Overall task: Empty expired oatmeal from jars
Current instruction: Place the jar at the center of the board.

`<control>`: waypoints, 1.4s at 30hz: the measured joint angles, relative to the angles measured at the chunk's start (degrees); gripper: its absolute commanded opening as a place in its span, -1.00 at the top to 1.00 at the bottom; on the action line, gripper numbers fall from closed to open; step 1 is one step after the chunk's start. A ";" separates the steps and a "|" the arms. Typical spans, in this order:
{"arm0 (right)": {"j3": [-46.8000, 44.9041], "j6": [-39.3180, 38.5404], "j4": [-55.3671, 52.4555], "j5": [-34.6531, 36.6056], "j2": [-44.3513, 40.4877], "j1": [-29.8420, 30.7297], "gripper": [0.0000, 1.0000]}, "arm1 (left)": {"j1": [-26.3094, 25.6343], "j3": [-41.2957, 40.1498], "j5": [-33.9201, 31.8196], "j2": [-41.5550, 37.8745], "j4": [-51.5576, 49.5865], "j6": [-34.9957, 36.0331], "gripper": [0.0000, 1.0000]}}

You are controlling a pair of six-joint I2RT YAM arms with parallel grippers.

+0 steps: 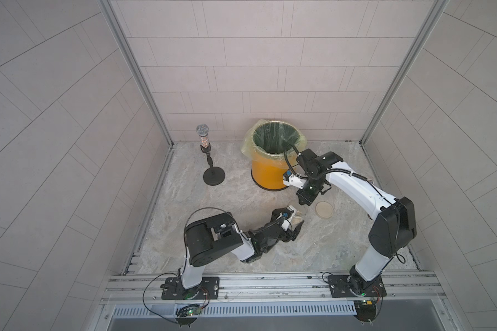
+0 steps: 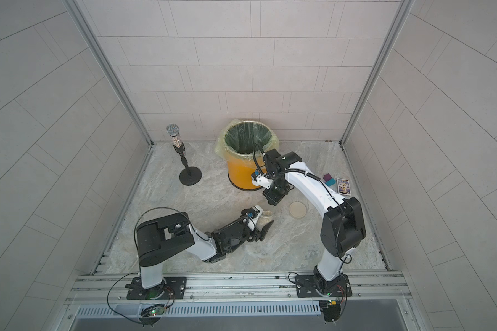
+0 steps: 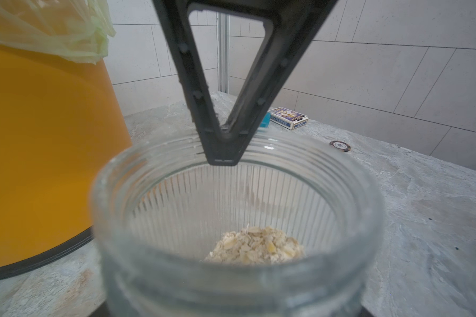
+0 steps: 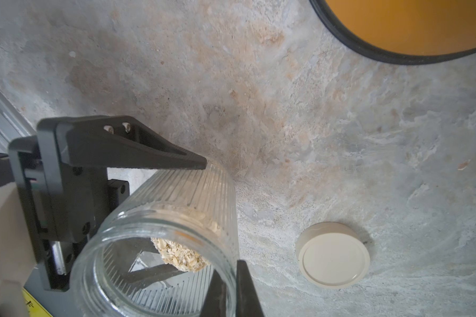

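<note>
Clasping the jar (image 4: 190,197) body with the left tool (image 1: 294,219), pinching its rim with the right tool (image 3: 223,159), upright on the worktop (image 1: 327,246); may slip off smooth glass on lifting, spilling oatmeal (image 3: 256,245) short of bin (image 1: 267,174)

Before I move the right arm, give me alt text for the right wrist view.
The left gripper grips a ribbed clear jar, its open mouth toward the camera, a small clump of oatmeal inside. The cream lid lies flat on the stone table, apart from the jar; part of the orange bin is also in frame.
</note>
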 measured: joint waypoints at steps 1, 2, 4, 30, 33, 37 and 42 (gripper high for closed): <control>-0.17 0.09 0.37 0.39 0.13 0.13 1.00 | 0.15 0.15 0.02 0.46 0.22 -0.13 0.10; -0.37 0.24 0.81 0.92 0.22 0.26 1.00 | 0.26 0.37 0.02 0.96 0.28 -0.28 0.08; -0.57 0.37 1.29 1.86 0.46 0.46 1.00 | 0.44 0.92 0.00 1.90 0.52 -0.52 -0.01; -1.38 4.57 5.33 5.84 1.44 2.12 0.58 | 1.11 -5.20 -2.58 -3.72 2.75 -4.72 -0.99; -1.40 4.63 5.75 5.09 2.10 2.12 0.06 | 1.11 -7.58 -3.15 -9.62 0.81 -5.90 -0.99; -1.70 4.48 6.21 4.42 3.48 2.12 -0.22 | 1.07 -7.87 -3.32 -18.38 -5.90 -6.95 -0.99; -1.77 4.66 6.25 3.13 3.37 2.12 -0.40 | 1.07 -6.73 -3.61 -26.51 -17.64 -7.39 -0.99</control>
